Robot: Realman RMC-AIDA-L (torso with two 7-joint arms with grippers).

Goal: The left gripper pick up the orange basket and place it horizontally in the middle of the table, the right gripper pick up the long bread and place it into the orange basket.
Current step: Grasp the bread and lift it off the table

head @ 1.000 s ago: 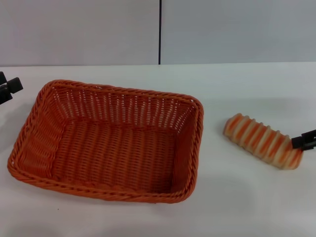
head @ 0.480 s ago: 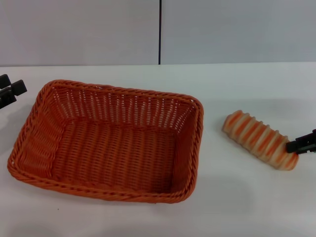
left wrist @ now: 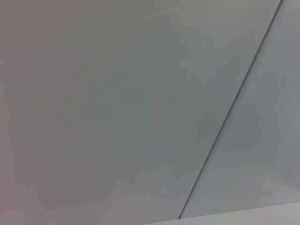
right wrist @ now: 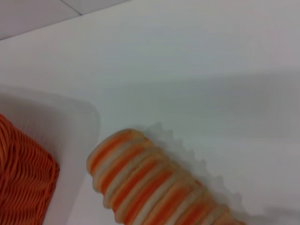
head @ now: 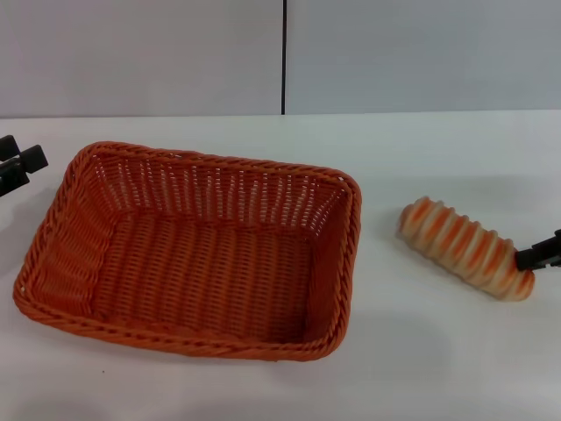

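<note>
The large rectangular orange woven basket point(head: 188, 250) with a braided rim and sloping sides sits flat on the plain white tabletop point(head: 438, 368), filling the left and centre of the head view. Its long side runs roughly across the frame, slightly skewed, with the far right corner set higher in the frame than the near left one. Nothing lies inside it.

The elongated beige loaf with raised cross ridges and orange-brown stripes point(head: 465, 247) lies on the table at the right of the head view, well apart from the basket's right wall. It runs diagonally, one end toward the upper left and the other toward the lower right.

The right gripper point(head: 540, 253), a small black jaw tip, shows at the right edge of the head view, right at the loaf's lower-right end. Only the tip is visible; whether its jaws are parted or closed cannot be told, nor whether it grips the loaf. The right wrist view shows the loaf point(right wrist: 154, 187) close up along the lower part of the frame, with a corner of the basket point(right wrist: 23, 178) at the lower left.

The left gripper point(head: 16, 162), a blocky black clamp, sits at the left edge of the head view, beside the basket's far left corner and apart from it. Whether it is open or closed cannot be told. It holds nothing.
</note>
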